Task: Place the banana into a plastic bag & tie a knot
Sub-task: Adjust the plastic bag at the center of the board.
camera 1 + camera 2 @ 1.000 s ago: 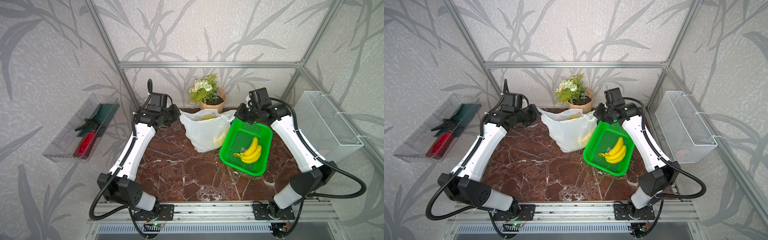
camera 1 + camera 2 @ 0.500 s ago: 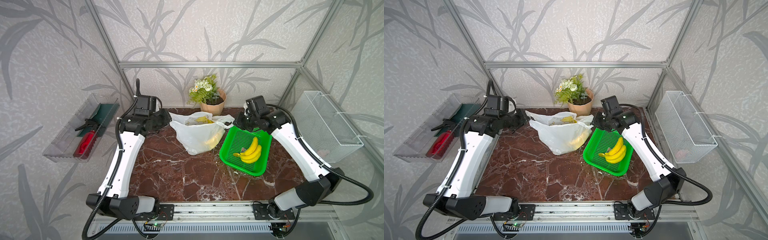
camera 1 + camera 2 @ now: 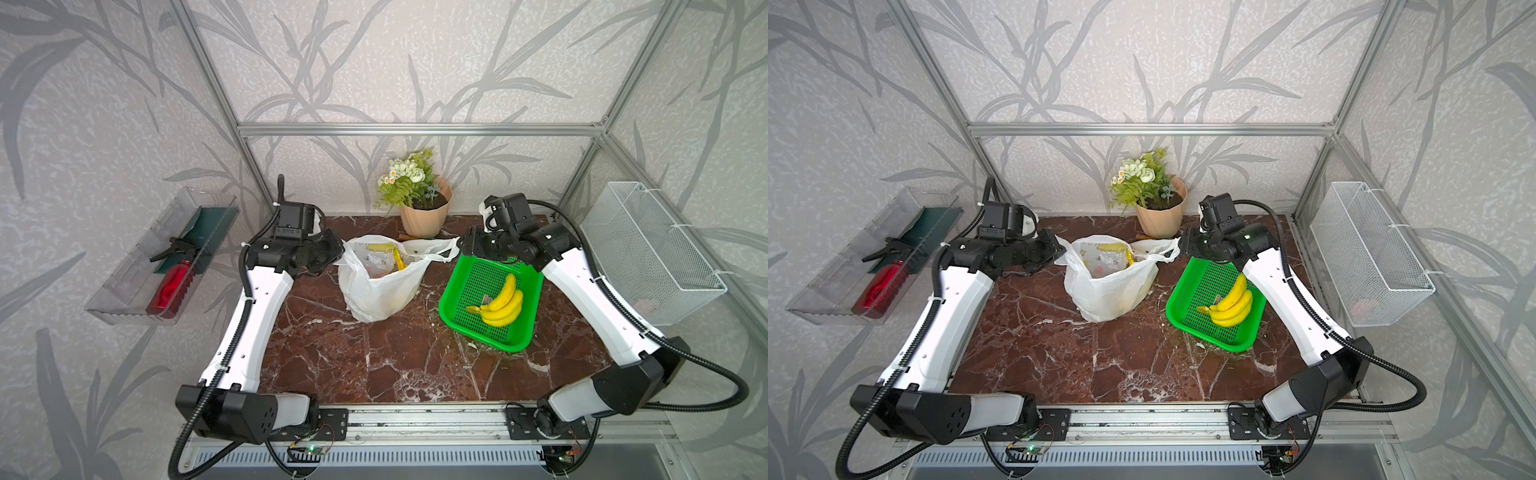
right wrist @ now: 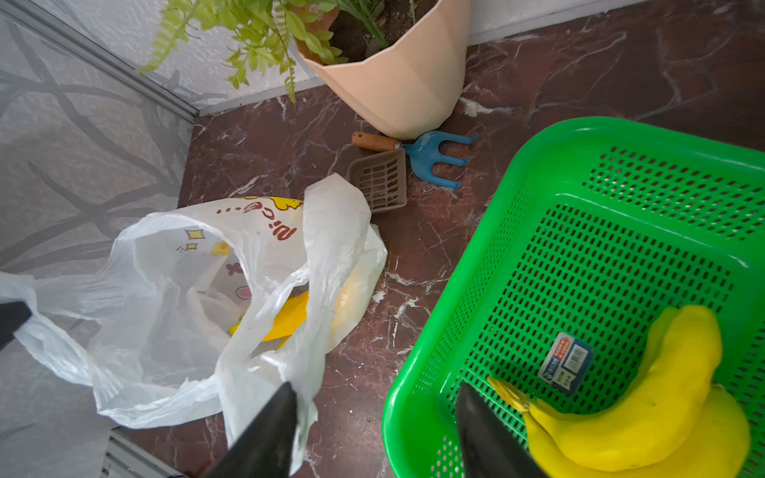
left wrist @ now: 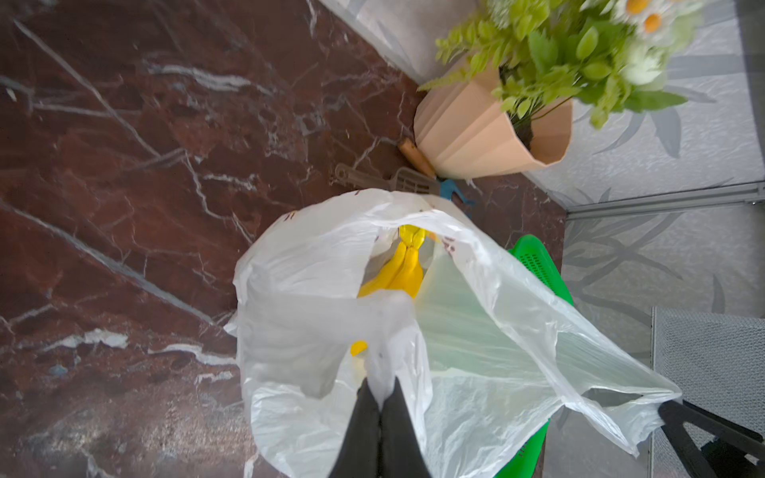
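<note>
Plastic bag (image 3: 384, 286), thin white printed carrier, sits on dark red marble table (image 3: 374, 365) between arms, yellow banana bunch (image 5: 403, 269) inside. Left gripper (image 5: 380, 397) pinched shut on one handle (image 5: 393, 351); right gripper (image 4: 374, 391) jaws apart, other handle (image 4: 335, 231) draped beside it, apparently unheld; right arm nearest.

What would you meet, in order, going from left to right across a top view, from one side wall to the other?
In order: clear wall tray → left gripper → plastic bag → green basket → white wire basket. The flower pot and right gripper overlap others, so they are left out.
</note>
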Action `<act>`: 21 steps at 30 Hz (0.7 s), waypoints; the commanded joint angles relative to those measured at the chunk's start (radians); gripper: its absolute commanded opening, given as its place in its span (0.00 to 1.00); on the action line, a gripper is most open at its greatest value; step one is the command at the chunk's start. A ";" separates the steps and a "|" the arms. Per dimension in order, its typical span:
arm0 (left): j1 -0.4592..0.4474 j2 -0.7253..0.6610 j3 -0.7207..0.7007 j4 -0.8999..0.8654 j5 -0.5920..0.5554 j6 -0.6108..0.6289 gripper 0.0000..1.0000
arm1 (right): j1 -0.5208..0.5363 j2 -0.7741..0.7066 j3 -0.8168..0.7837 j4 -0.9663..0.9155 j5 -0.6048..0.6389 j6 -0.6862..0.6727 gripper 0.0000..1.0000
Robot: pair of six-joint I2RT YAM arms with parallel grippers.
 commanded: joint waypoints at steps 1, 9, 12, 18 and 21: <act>-0.008 -0.090 -0.024 0.007 0.033 -0.041 0.00 | -0.001 -0.155 -0.065 0.025 0.160 -0.182 0.71; -0.014 -0.126 -0.015 -0.044 0.010 -0.045 0.00 | -0.001 -0.339 -0.378 0.044 0.173 -0.464 0.66; -0.017 -0.126 -0.008 -0.047 0.003 -0.047 0.00 | 0.003 -0.308 -0.433 0.013 0.067 -0.561 0.64; -0.020 -0.120 -0.005 -0.045 -0.002 -0.043 0.00 | 0.085 -0.099 -0.403 -0.123 0.071 -0.769 0.65; -0.020 -0.120 -0.010 -0.034 0.005 -0.046 0.00 | 0.093 0.011 -0.378 -0.167 0.118 -0.824 0.65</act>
